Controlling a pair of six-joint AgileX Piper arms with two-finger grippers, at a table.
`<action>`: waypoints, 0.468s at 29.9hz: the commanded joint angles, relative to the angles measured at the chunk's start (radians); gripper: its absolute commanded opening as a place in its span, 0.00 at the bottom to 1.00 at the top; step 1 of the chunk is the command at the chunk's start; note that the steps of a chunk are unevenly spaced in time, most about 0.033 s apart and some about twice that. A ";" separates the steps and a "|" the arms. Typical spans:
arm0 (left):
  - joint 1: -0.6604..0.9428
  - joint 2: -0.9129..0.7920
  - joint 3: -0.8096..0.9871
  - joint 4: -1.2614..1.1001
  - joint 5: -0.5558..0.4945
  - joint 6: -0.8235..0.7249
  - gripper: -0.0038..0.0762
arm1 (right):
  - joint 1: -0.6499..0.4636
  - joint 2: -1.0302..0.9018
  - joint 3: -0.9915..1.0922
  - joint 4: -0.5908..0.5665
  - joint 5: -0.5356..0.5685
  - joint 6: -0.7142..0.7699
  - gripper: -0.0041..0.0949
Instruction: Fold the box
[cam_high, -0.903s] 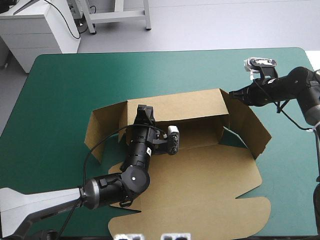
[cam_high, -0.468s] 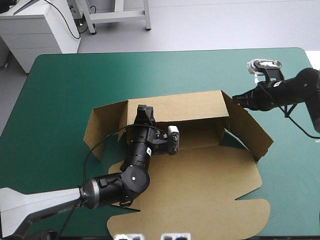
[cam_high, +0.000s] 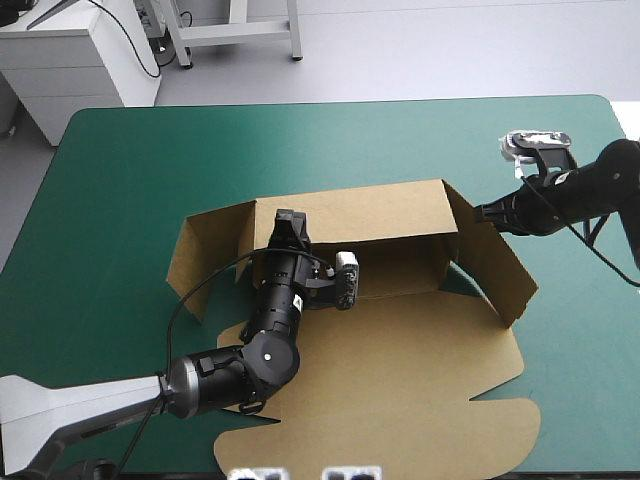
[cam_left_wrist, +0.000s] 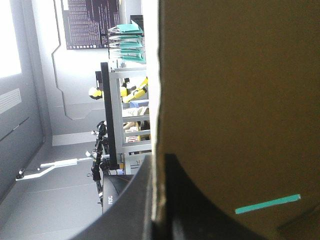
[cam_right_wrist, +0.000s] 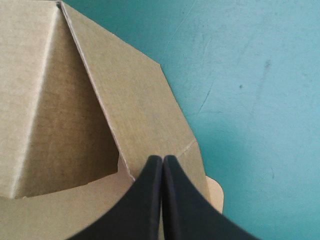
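Note:
The brown box (cam_high: 400, 350) lies mid-table with its long back wall (cam_high: 370, 210) standing and its lid flat toward the near edge. My left gripper (cam_high: 291, 222) is shut on the back wall's top edge near its left end. In the left wrist view the board's edge (cam_left_wrist: 158, 100) runs between the black fingers of that gripper (cam_left_wrist: 159, 205). My right gripper (cam_high: 485, 212) is shut with nothing in it, its tip against the outer face of the raised right side flap (cam_high: 495, 260). In the right wrist view the gripper's (cam_right_wrist: 162, 161) point meets this flap (cam_right_wrist: 135, 105) near its edge.
The left side flap (cam_high: 205, 260) leans outward at the box's left end. Bare teal-green cover (cam_high: 330, 140) runs along the far side, and more (cam_right_wrist: 250, 100) shows beyond the right flap. The lid's rounded tabs (cam_high: 500, 430) reach close to the near edge.
My right gripper has slid along the right flap toward the near right, staying shut. The flap now stands steeper. The left gripper and back wall have not moved.

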 joint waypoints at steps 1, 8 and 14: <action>-0.008 -0.041 -0.029 0.058 0.035 0.007 0.04 | -0.001 -0.034 -0.028 0.025 -0.015 0.003 0.02; -0.008 -0.041 -0.029 0.058 0.026 0.009 0.04 | -0.001 -0.092 0.139 0.112 -0.176 -0.048 0.02; -0.008 -0.041 -0.029 0.054 0.026 0.009 0.04 | -0.001 -0.254 0.396 0.281 -0.446 -0.213 0.02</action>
